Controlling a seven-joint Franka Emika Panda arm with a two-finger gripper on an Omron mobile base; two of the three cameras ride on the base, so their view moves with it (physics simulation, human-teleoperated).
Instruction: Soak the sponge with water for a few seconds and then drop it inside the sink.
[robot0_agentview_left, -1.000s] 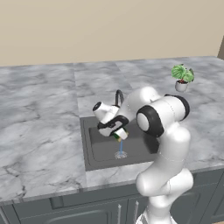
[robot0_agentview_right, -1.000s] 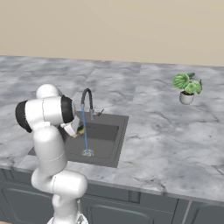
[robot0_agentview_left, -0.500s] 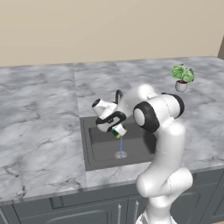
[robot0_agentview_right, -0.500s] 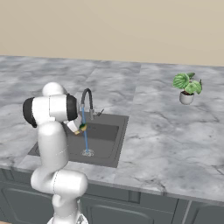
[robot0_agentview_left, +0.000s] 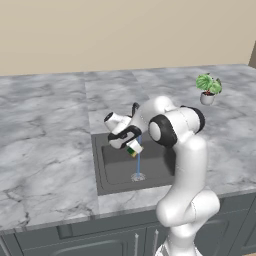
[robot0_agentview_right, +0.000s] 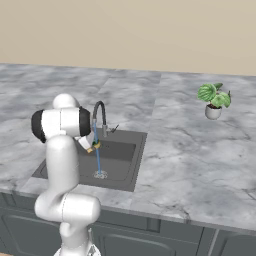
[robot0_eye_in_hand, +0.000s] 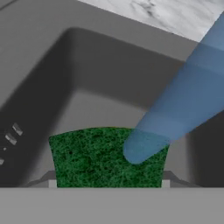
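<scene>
The end effector (robot0_agentview_left: 134, 146) has carried the sponge (robot0_agentview_left: 132, 149) into the water (robot0_agentview_left: 138, 162).

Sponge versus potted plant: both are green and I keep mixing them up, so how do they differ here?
The sponge is a flat dark green block with a yellow layer; the potted plant is leafy in a small pale pot. The sponge is held by the pincer over the sink, under the water; the plant stands on the counter, off to the right of the sink. Both are small and green.
</scene>
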